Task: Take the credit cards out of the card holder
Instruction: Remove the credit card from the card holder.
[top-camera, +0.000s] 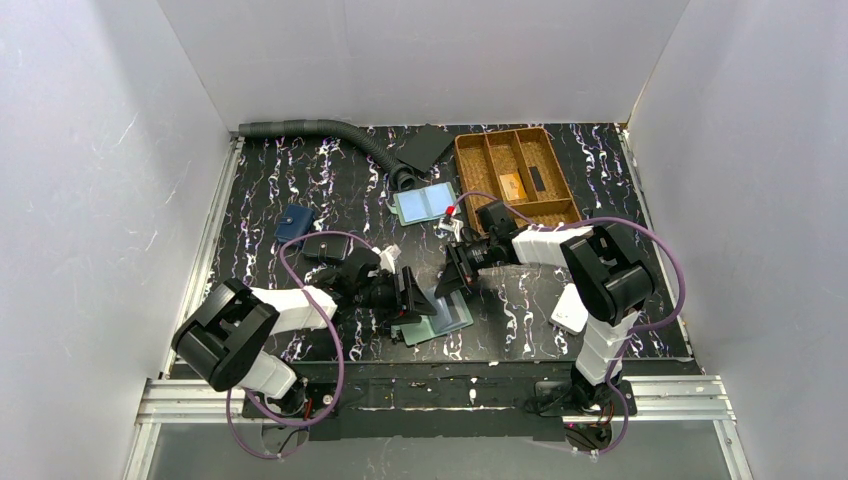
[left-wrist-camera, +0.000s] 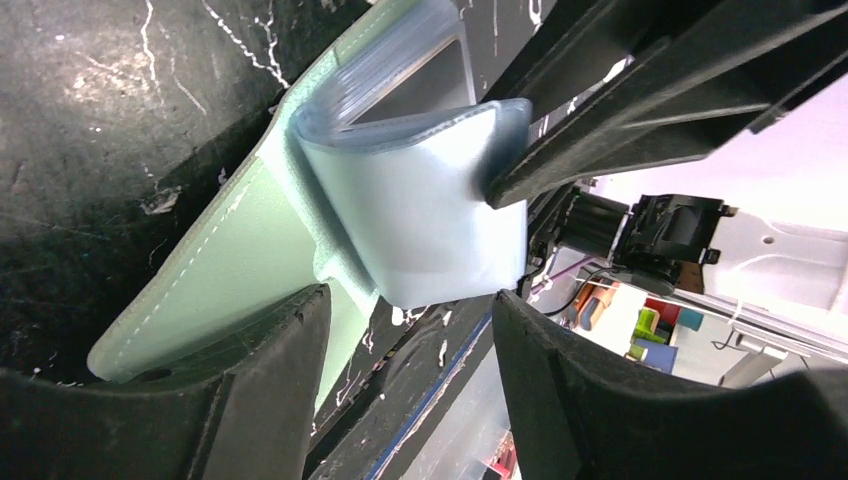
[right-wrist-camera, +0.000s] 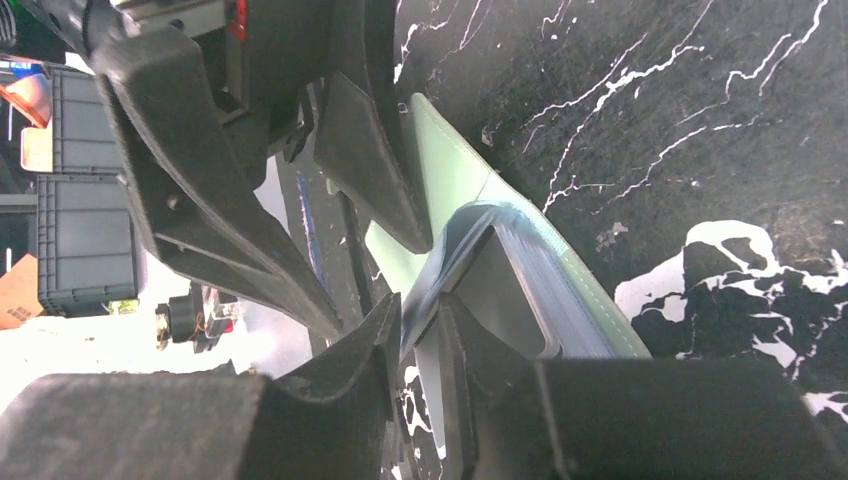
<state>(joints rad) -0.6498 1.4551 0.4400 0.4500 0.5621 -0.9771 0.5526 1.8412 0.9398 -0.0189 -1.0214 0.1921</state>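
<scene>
The card holder (top-camera: 445, 318) lies open on the black marbled table between the two arms, pale green outside (left-wrist-camera: 230, 270) (right-wrist-camera: 450, 170). Its pale blue plastic sleeve (left-wrist-camera: 430, 220) (right-wrist-camera: 480, 225) is bent up off the cover. My right gripper (top-camera: 455, 278) (right-wrist-camera: 420, 305) is shut on that sleeve's edge. My left gripper (top-camera: 408, 292) (left-wrist-camera: 410, 300) stands open over the holder's near edge, one finger resting on the green cover. A pale whitish object lies flat beside the right arm. Whether the sleeves hold cards I cannot tell.
A second open holder with two pale-blue panels (top-camera: 423, 204) lies further back. A wooden compartment tray (top-camera: 470, 160) stands at the back right, a grey hose (top-camera: 300, 128) at the back left. A blue pouch (top-camera: 293, 224) and a dark pouch (top-camera: 325, 247) lie to the left.
</scene>
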